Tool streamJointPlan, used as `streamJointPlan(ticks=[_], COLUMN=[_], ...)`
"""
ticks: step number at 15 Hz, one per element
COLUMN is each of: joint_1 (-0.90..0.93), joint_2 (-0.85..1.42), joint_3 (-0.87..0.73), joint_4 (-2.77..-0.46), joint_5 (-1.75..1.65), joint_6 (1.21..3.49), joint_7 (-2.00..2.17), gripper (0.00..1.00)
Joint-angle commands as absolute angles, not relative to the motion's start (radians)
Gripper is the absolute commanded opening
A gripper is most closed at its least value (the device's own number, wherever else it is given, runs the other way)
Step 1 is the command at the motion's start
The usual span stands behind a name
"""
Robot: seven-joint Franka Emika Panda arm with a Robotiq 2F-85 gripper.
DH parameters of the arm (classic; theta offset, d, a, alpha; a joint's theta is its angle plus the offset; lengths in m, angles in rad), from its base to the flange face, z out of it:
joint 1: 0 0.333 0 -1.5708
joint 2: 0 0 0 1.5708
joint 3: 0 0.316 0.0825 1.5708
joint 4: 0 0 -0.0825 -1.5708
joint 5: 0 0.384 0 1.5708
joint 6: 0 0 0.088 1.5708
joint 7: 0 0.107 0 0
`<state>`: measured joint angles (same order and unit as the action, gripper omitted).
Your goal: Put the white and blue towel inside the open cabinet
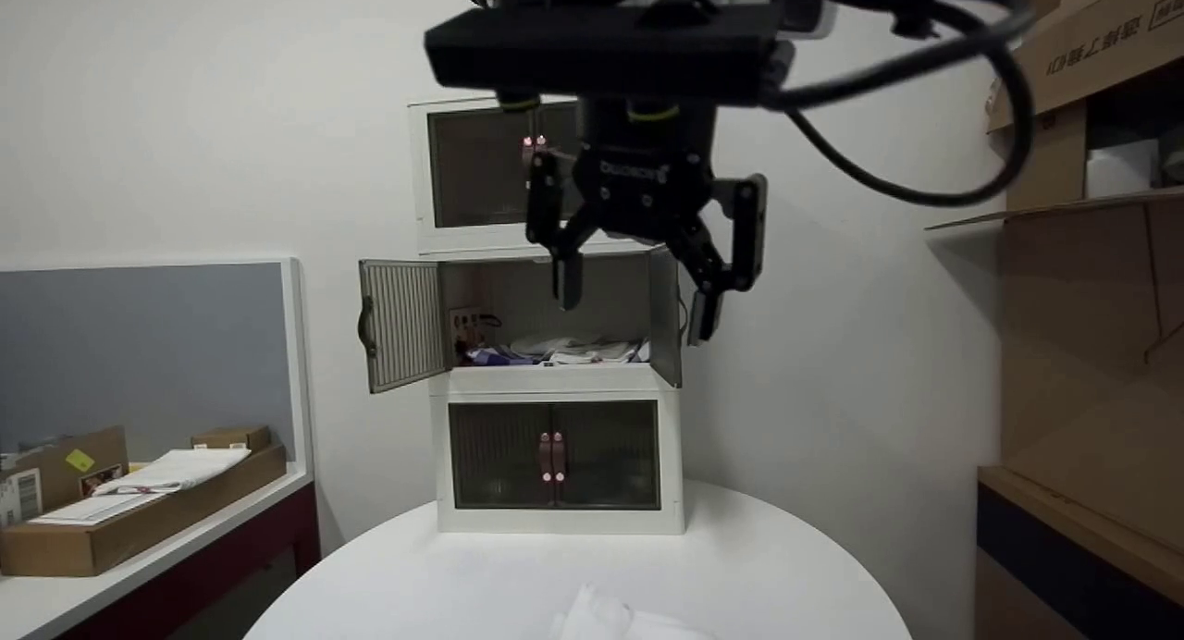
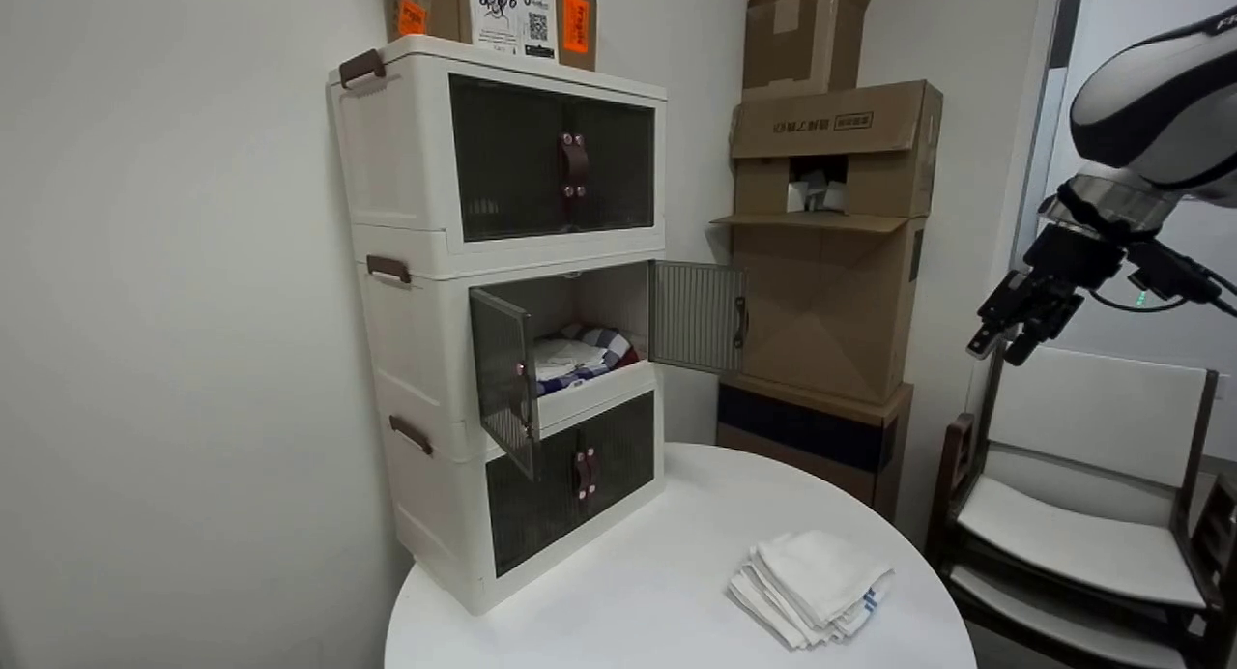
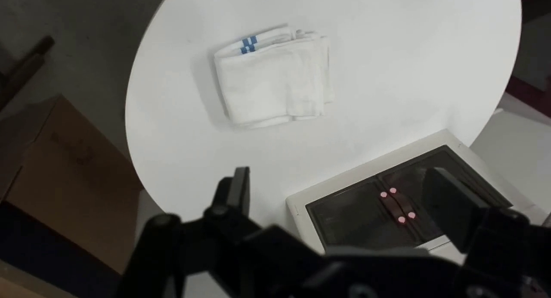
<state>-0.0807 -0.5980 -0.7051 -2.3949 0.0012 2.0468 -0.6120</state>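
Fingers [image 1: 569,284] spread wide! White and blue towel [image 2: 812,584] folded near the edge of the surface [image 2: 643,596], cabinet [image 1: 606,302] standing open.

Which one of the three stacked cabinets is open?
The middle cabinet: both its doors are swung outward, while the top cabinet and bottom cabinet are shut.

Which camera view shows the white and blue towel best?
The wrist view: the towel is whole and largest, its blue marks clear. In an exterior view the towel looks smaller; in an exterior view the towel is cut off, only white showing.
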Motion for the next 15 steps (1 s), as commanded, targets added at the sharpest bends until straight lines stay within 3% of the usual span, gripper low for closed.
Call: streamJointPlan(ticks=[1, 6, 15], joint_1=[-0.117, -0.129, -0.121], joint_2=[-0.553, -0.494, -0.182], joint_3=[-0.685, -0.685, -0.744], joint_4=[-2.379, -2.386, -2.308], joint_5=[0.038, 0.042, 0.182], joint_6=[2.046, 2.027, 1.958], joint_7=[-0.648, -0.669, -0.869], gripper=[1.0, 1.0, 1.0])
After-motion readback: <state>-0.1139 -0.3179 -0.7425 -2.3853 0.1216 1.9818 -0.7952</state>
